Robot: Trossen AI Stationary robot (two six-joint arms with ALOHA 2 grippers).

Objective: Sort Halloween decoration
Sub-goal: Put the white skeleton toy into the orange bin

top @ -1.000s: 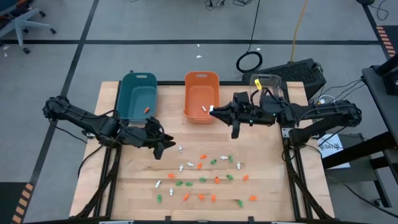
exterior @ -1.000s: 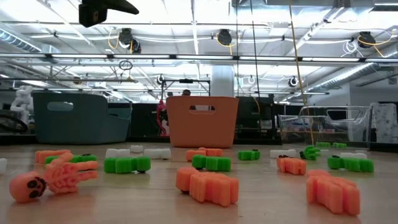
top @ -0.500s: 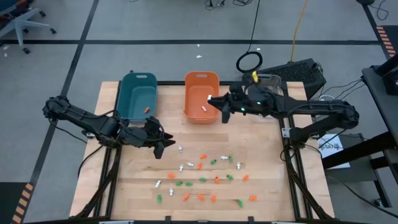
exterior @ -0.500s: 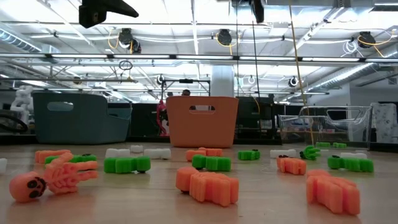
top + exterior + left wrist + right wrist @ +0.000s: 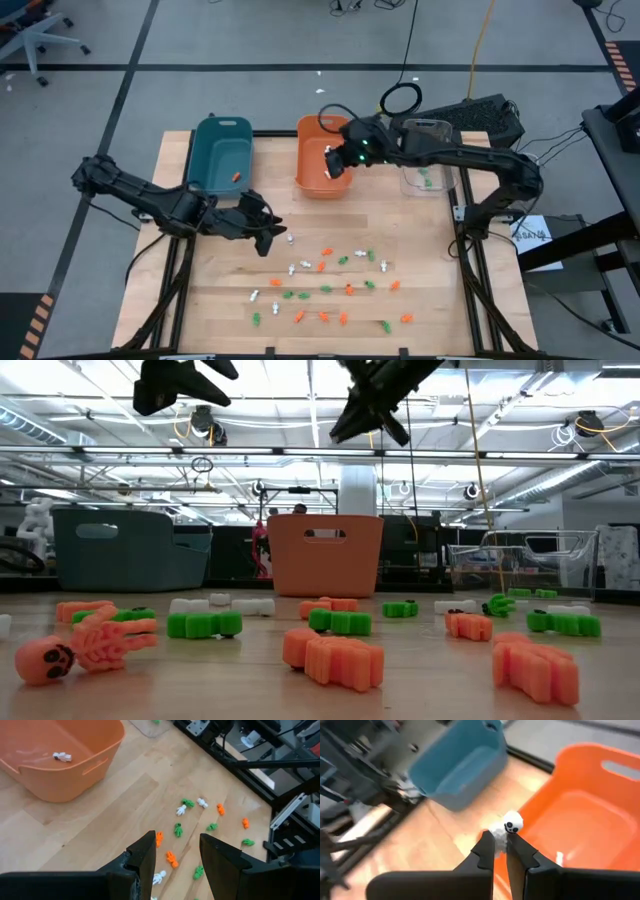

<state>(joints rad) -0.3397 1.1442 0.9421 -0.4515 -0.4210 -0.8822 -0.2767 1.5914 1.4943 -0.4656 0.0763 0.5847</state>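
White skeleton trinket [image 5: 506,829] pinched in right gripper [image 5: 500,846], head poking past the fingertips, hanging over the near rim of orange bin [image 5: 322,178]; bin interior sits straight ahead. Left gripper [image 5: 176,849] half-open, empty, hovering above the scattered trinkets [image 5: 330,278] on the table [image 5: 440,300].

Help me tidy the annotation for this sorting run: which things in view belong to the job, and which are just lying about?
Part of the job:
- scattered trinkets
- white skeleton trinket pinched in the right gripper
- orange bin, teal bin, clear bin
- left gripper, open above the trinkets

Just lying about:
- coiled cable on the floor
- office chair
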